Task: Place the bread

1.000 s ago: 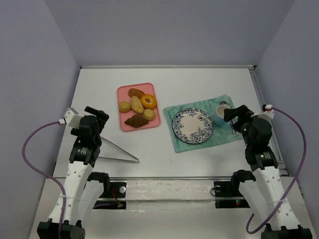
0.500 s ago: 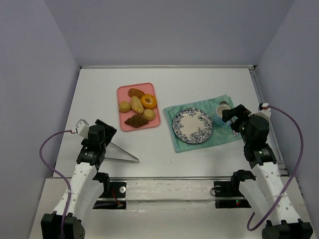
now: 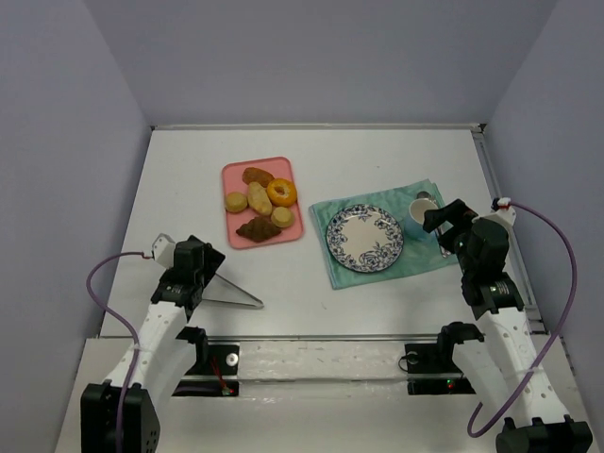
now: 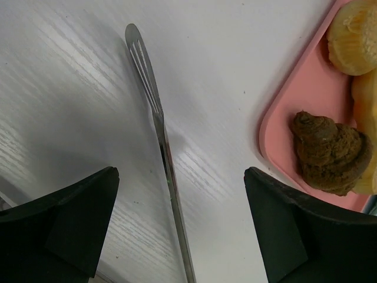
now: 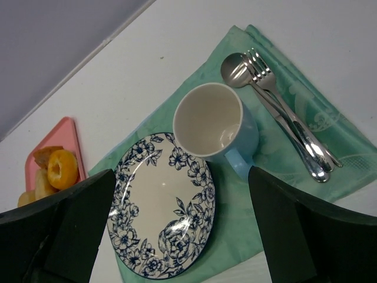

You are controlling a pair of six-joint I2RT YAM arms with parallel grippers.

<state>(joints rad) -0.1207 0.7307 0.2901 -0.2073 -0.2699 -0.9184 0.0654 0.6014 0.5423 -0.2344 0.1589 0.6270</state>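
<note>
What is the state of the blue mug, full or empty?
Empty: the right wrist view looks straight into the upright mug and shows only its bare pale inside.

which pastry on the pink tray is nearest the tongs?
The dark brown croissant at the near edge of the pink tray; the others are paler, golden or orange, and lie farther from the tongs.

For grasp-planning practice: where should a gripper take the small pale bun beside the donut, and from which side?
Grip the bread across its widest middle, coming straight down. It is round and low, with no handle, and the donut and croissant crowd it. Its side toward the tray rim probably looks freest.
</note>
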